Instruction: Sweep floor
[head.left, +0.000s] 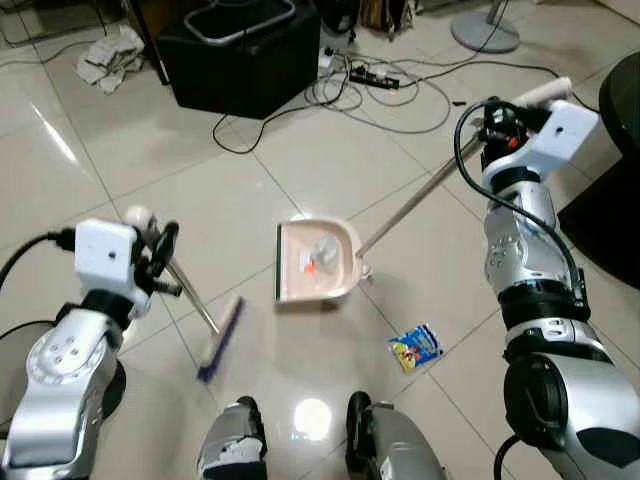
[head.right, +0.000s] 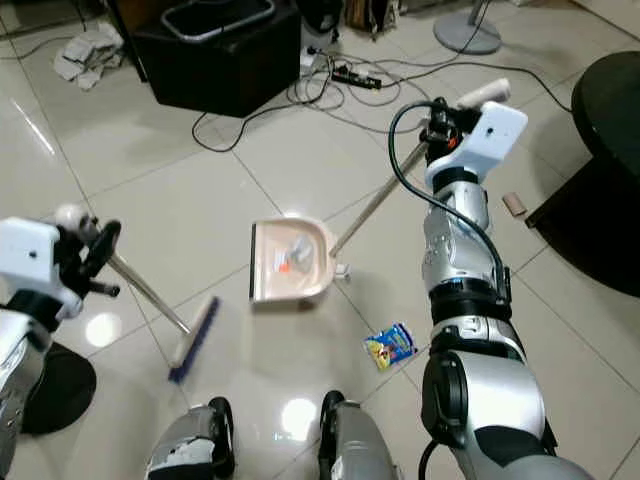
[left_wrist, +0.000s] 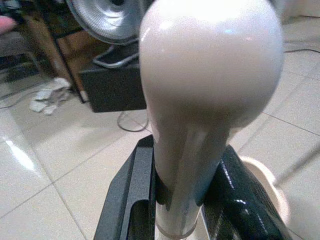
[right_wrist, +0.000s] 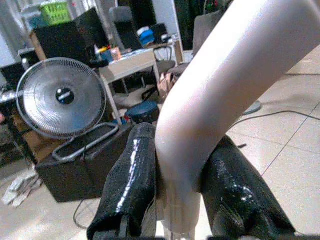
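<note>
A cream dustpan (head.left: 318, 262) lies flat on the tiled floor, holding crumpled clear wrapping and an orange scrap. Its long metal handle (head.left: 415, 203) slants up to my right gripper (head.left: 497, 118), which is shut on the handle's cream grip (right_wrist: 200, 125). My left gripper (head.left: 160, 255) is shut on the broom handle (left_wrist: 195, 150) just below its rounded cream knob. The broom's blue-bristled head (head.left: 220, 340) rests on the floor left of the dustpan. A blue and yellow snack wrapper (head.left: 415, 346) lies on the tiles right of the pan, near my right leg.
A black box (head.left: 245, 50) stands at the back, with cables and a power strip (head.left: 375, 75) trailing beside it. Crumpled cloth (head.left: 110, 55) lies at back left. A pedestal base (head.left: 485, 30) is at back right, dark round furniture (head.right: 600, 170) at right.
</note>
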